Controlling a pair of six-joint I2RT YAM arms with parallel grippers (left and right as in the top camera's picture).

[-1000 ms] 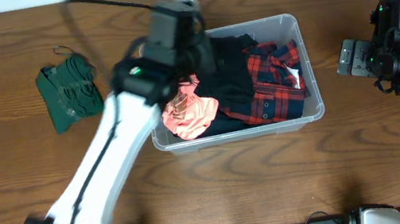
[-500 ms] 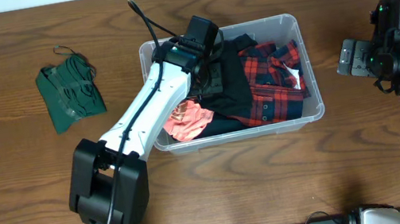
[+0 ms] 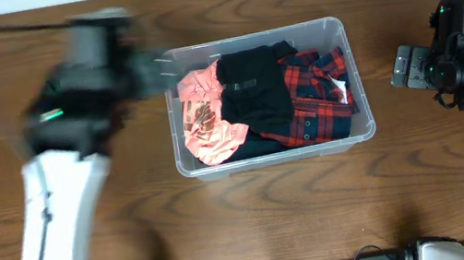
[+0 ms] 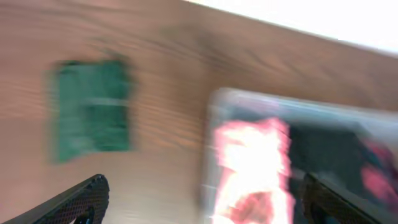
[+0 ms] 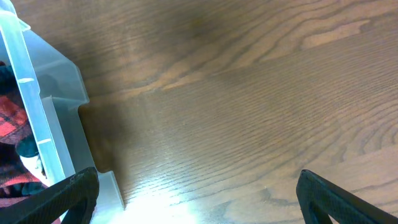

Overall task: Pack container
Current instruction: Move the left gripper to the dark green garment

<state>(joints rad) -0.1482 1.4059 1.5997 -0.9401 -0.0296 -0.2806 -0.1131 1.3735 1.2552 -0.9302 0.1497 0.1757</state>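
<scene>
The container [image 3: 254, 35], a clear plastic bin, stands mid-table and holds a pink garment [image 3: 204, 116], a black garment [image 3: 254, 94] and a red plaid shirt [image 3: 320, 97]. My left gripper [image 3: 148, 69], blurred by motion, hovers open just outside the bin's left wall. In the left wrist view its jaws [image 4: 205, 208] stand wide apart with nothing between them, above the bin's left rim [image 4: 280, 99] and the pink garment [image 4: 249, 155]. My right gripper [image 3: 408, 65] stays open over bare wood right of the bin; its wrist view shows the gripper [image 5: 199, 199] empty beside the bin's wall [image 5: 37, 112].
A folded dark green garment [image 4: 93, 112] lies on the wooden table left of the bin; the blurred left arm [image 3: 70, 109] hides it in the overhead view. The table's far edge meets a white wall [image 4: 323, 18].
The left gripper has let go of the pink garment inside the bin, opened, and swung up and left out of the bin. The pink garment now lies spread out. The right arm is unmoved.
</scene>
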